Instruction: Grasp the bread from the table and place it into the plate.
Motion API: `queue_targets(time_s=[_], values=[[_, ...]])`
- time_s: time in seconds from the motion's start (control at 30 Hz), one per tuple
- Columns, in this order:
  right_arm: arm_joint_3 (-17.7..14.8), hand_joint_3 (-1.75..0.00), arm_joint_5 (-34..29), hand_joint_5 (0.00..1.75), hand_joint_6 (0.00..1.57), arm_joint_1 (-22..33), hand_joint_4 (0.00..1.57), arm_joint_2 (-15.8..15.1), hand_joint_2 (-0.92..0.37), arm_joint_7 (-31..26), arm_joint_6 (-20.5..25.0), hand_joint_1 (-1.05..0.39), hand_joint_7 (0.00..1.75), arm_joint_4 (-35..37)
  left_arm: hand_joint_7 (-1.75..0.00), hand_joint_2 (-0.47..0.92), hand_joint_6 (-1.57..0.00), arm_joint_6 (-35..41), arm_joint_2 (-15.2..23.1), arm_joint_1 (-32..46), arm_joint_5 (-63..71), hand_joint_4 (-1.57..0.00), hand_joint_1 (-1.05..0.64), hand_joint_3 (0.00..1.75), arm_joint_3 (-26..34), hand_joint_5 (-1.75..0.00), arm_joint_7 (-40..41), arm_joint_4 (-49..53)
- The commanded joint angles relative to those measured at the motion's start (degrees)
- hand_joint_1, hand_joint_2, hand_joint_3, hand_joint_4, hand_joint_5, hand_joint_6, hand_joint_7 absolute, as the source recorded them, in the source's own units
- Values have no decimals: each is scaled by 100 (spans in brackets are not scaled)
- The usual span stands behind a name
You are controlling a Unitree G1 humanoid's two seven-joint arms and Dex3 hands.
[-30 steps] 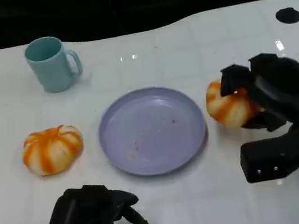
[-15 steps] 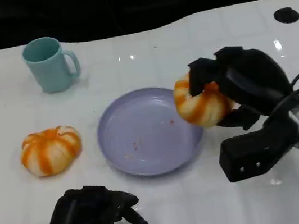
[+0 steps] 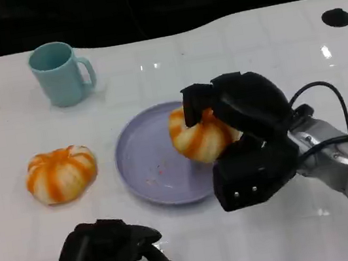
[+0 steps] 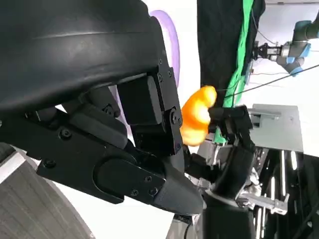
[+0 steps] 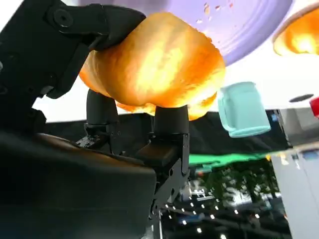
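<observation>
An orange bread roll [image 3: 198,138] is gripped by the right hand [image 3: 240,110] above the plate [image 3: 145,168]. The left hand [image 3: 104,254] is curled, nothing held.

Plate [image 3: 141,164] right side—perhaps bread [image 3: 200,138] contact—hidden.

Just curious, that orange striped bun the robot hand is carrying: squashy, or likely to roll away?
Probably soft and light: the right robot hand holds the bread aloft over the plate with fingers wrapped around it. Its domed shape looks flat-bottomed, so rolling seems unlikely.
</observation>
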Motion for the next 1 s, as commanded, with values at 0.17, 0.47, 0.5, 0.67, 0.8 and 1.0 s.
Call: queue_targets(time_s=[0.17, 0.47, 0.5, 0.67, 0.8, 1.0], values=[[-208, -64, 556, 116, 77, -264, 66, 326, -65, 351, 71, -20, 58, 611, -2, 86, -157, 9, 49, 61, -7, -125, -96, 0, -16, -88, -15, -66], [233, -31, 164, 41, 32, -295, 4, 191, -92, 627, 267, -64, 0, 423, -4, 87, -157, -16, 55, 71, 40, -125, -98, 0, -34, -88, 27, -78], [230, -33, 188, 43, 31, -273, 2, 180, -92, 678, 265, -65, 0, 375, -4, 87, -157, -14, 55, 72, 38, -125, -98, 0, -34, -88, 27, -81], [148, -37, 329, 44, 30, -30, 0, 54, -92, 950, 228, -66, 0, -148, -4, 86, -157, -19, 53, 64, 36, -125, -98, 0, -30, -88, 27, -68], [15, -37, 549, 48, 30, 275, 0, -126, -92, 1208, 134, -66, 0, -750, -3, 87, -157, -38, 51, 60, 24, -125, -98, 0, -25, -88, 9, -55], [-312, -36, 959, 54, 31, 902, 0, -407, -92, 1612, 98, -65, 0, -1905, -3, 87, -157, -22, 73, 63, 44, -125, -97, 0, -29, -88, 18, -71]])
